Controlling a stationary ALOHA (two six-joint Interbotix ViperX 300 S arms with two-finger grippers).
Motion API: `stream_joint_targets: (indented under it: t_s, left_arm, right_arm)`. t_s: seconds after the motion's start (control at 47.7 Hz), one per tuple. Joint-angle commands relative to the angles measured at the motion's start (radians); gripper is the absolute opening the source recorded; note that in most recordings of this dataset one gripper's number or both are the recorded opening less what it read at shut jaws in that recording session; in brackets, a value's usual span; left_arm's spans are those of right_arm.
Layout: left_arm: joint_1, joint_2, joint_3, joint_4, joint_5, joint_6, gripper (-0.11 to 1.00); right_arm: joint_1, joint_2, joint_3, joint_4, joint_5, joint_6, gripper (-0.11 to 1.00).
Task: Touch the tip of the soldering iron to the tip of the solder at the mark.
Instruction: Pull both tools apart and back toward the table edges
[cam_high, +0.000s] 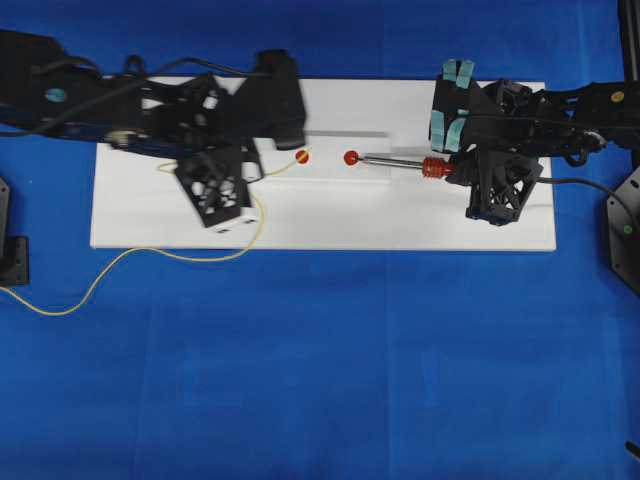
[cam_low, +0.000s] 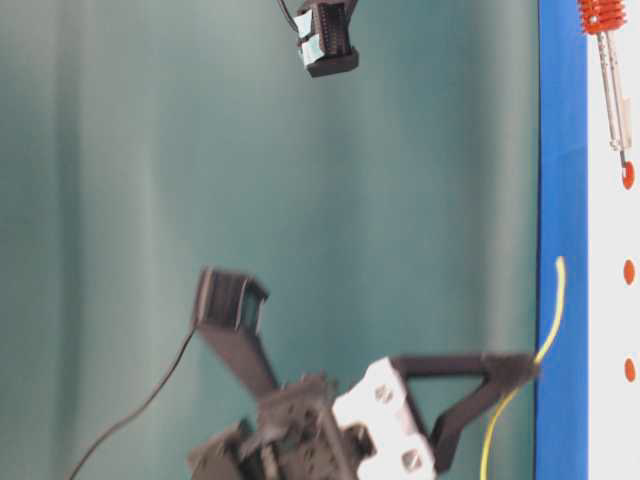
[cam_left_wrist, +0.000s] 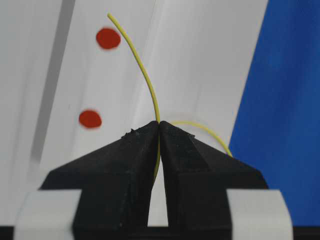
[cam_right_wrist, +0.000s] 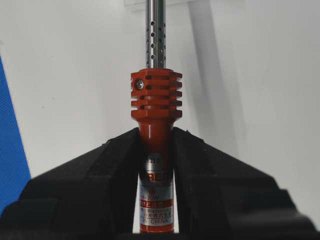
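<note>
Two tips have yet to meet. The soldering iron (cam_high: 400, 162) lies level over the white board (cam_high: 320, 225), its point at the right red mark (cam_high: 351, 158), handle pinched in the right hand (cam_right_wrist: 156, 165). The solder (cam_left_wrist: 142, 70), clamped in the left hand (cam_left_wrist: 160, 127), ends by the left red mark (cam_high: 303, 157), apart from the iron. By my reading, both grasps are done; closing that gap is left.

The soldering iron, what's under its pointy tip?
The soldering iron has a red dot under its tip, on the white board. The tip covers part of the dot.
</note>
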Motion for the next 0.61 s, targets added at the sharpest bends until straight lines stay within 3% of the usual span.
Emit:
stream_joint_targets:
  t_s: [0.0,0.335,0.587]
  left_arm:
    - [-0.002,-0.069,0.029,0.002,-0.009,-0.006,0.02]
    - [-0.002,-0.130,0.103,0.002,-0.064,-0.009,0.02]
    - [-0.003,-0.183,0.137,0.002,-0.067,-0.012,0.02]
  right_arm:
    - [0.000,-0.006,-0.021,-0.002,-0.008,0.000,0.06]
    - [0.000,-0.014,-0.025,-0.002,-0.009,0.000,0.06]
    - [0.000,-0.164,0.037,0.000,-0.011,0.000,0.06]
